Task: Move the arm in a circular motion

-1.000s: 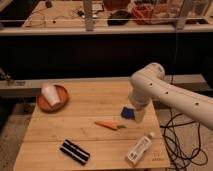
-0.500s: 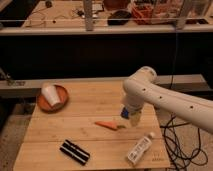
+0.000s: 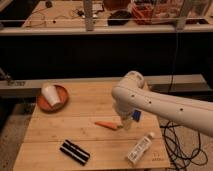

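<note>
One arm (image 3: 150,102) bends downward, gripper (image 3: 126,124) just beside carrot (image 3: 107,125).

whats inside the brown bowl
A white cup lies tipped in the bowl; whatever is beneath it is covered. The gripper hangs by the carrot, away from the bowl.

Single elevated view, pitched down and forward across wooden table (image 3: 55,132) toward workbench (image 3: 60,17) at top of frame. Moderately close; table filling lower half. Arm (image 3: 165,106) from right edge; gripper (image 3: 125,122) at centre frame, beside carrot (image 3: 106,124).
</note>
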{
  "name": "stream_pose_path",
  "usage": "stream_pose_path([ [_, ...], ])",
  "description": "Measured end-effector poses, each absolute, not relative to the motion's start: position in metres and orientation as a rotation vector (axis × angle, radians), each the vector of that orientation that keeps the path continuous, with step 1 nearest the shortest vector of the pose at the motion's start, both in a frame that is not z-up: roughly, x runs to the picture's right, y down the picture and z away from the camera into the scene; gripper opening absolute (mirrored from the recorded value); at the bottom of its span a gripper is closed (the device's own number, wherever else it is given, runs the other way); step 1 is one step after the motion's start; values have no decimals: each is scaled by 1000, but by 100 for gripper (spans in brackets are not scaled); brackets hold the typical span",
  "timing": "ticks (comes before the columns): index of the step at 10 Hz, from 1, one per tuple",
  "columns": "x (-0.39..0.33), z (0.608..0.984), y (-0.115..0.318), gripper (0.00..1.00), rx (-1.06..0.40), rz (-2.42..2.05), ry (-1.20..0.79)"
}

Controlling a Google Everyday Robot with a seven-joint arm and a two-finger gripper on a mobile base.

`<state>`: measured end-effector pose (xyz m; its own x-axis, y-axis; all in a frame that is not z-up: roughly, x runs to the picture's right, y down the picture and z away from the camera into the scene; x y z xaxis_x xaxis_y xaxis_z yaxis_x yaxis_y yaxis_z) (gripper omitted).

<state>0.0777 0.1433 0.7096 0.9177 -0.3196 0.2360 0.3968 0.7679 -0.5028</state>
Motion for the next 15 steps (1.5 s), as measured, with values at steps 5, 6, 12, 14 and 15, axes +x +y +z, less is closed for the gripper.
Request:
stream_pose_path([
  [5,30,712,139,80,-571,-490,-156],
  [6,27,713,137,80,-568,-500,-158],
  [12,-13,727,127,80,-559,-574,-172],
  [14,-26,731,123,80,-555,-602,-178],
  [15,-33,733,121,80,-550,-614,-183],
])
